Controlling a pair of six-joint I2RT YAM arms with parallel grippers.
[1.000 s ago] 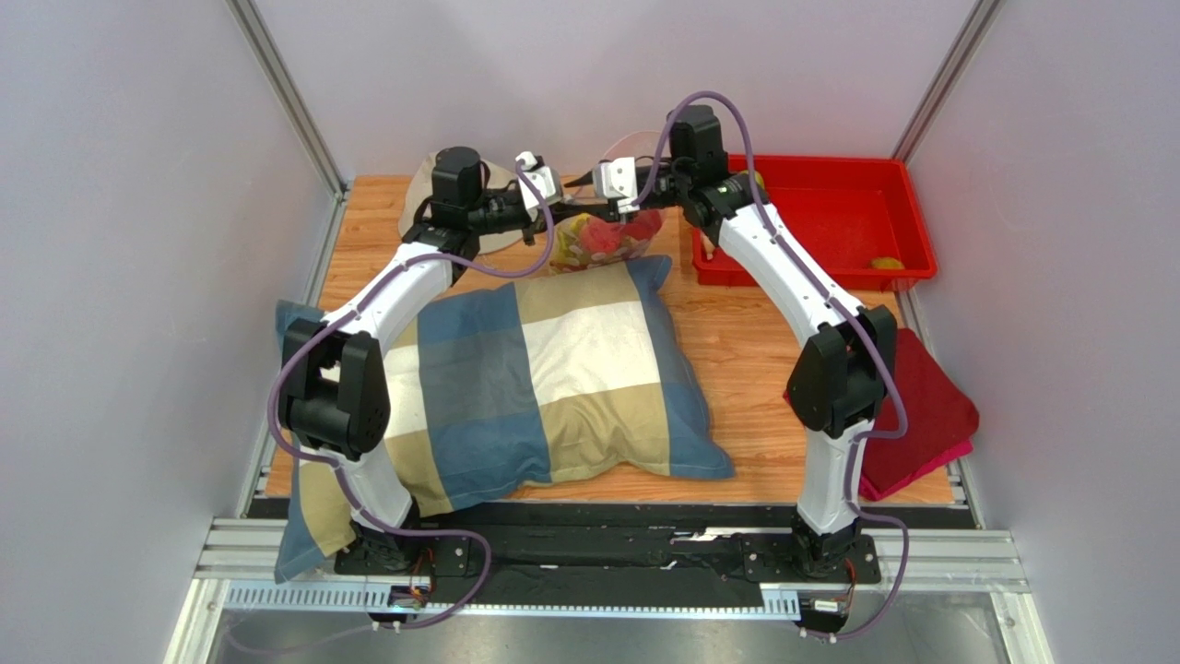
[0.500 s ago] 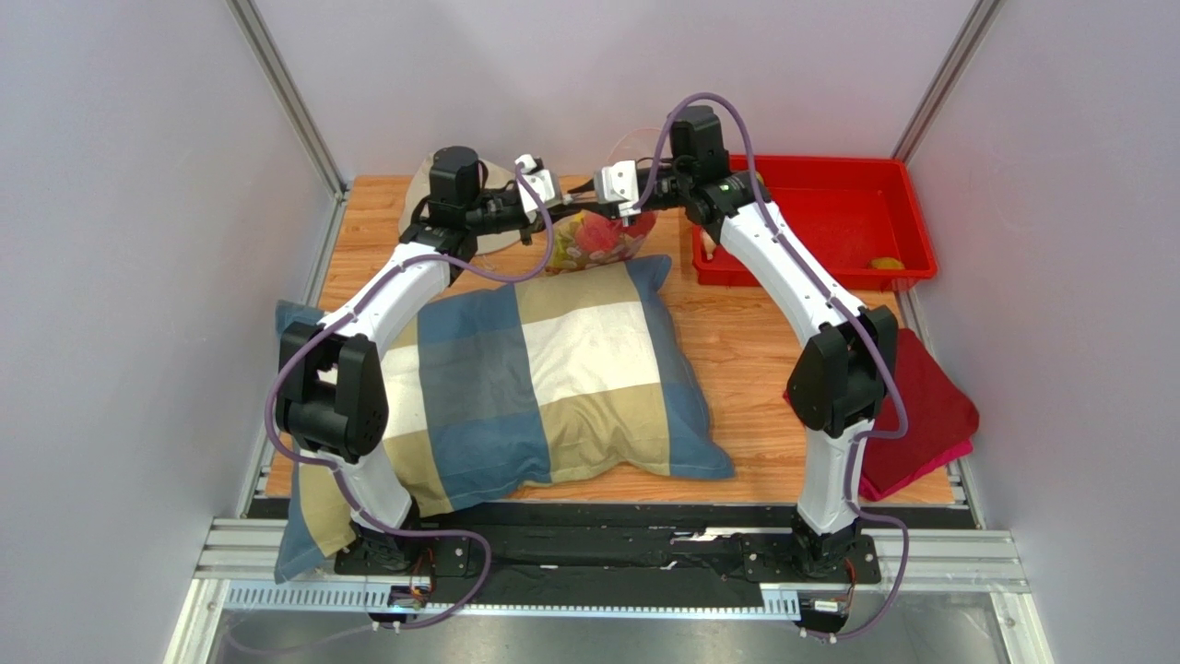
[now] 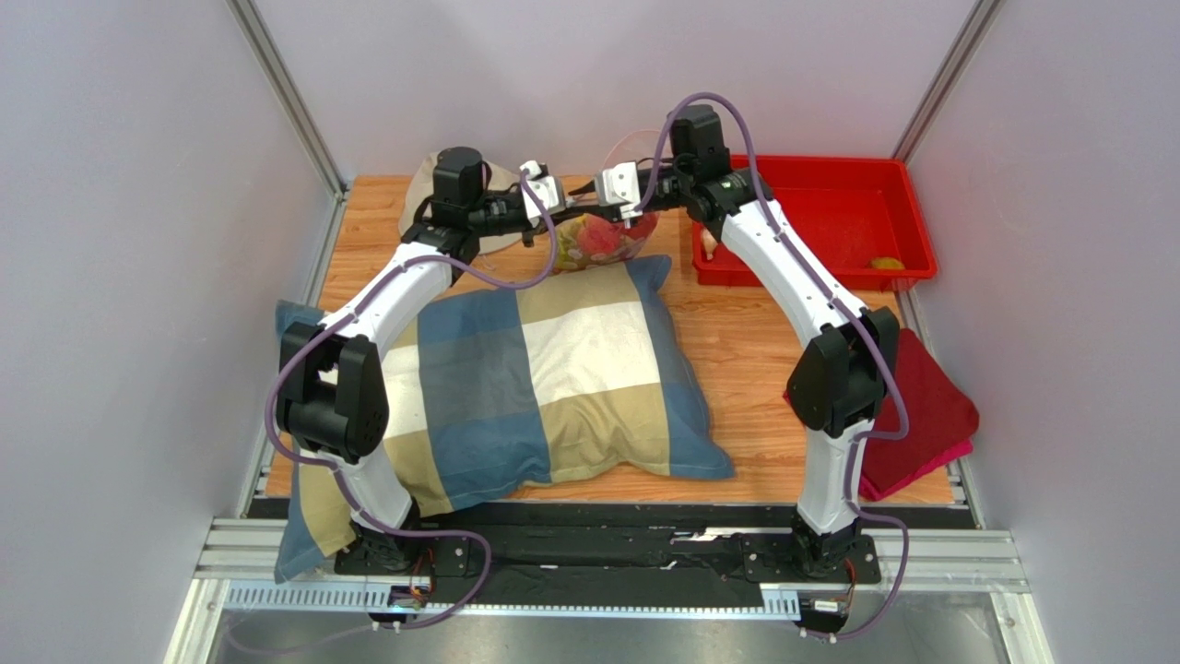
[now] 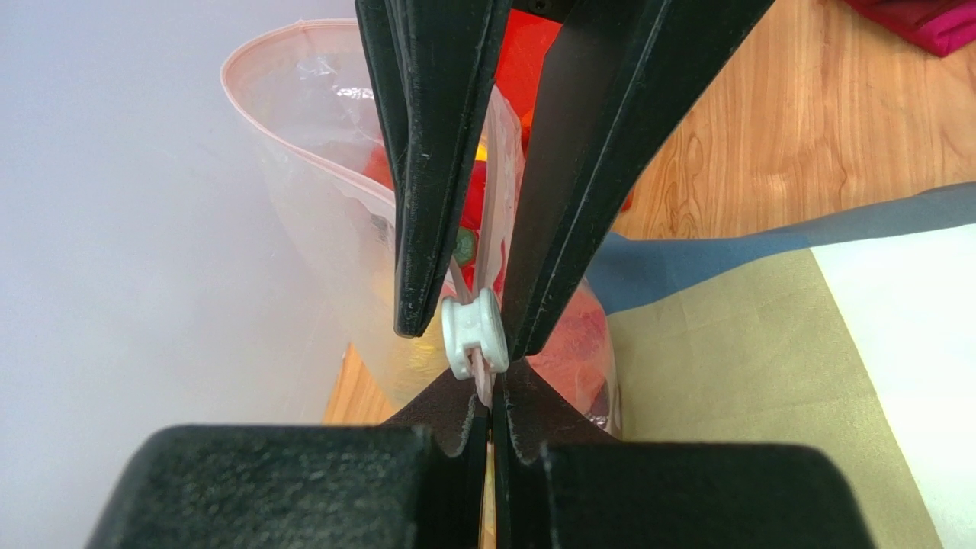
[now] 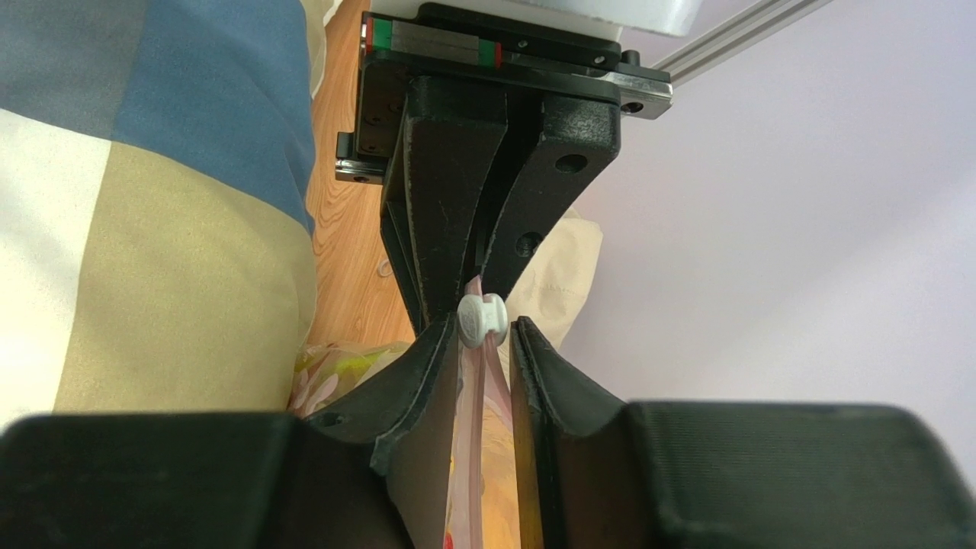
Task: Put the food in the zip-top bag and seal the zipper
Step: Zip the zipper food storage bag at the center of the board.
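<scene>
Left arm (image 3: 402,284) and right arm (image 3: 783,270): glossy white links between bulky black joint housings. One lilac cable (image 3: 709,97) loops loosely along each arm. Fingers (image 4: 441,172) matte black, tapered, dust-speckled. Gripper rail (image 5: 493,52) silvery, with green and red marks.

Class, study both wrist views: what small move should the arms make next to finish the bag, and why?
Probably draw the right pincer, whose fingers flank the white slider, away from the left pincer clamping the zipper; the mouth of the zip-top bag beyond gapes open.
</scene>
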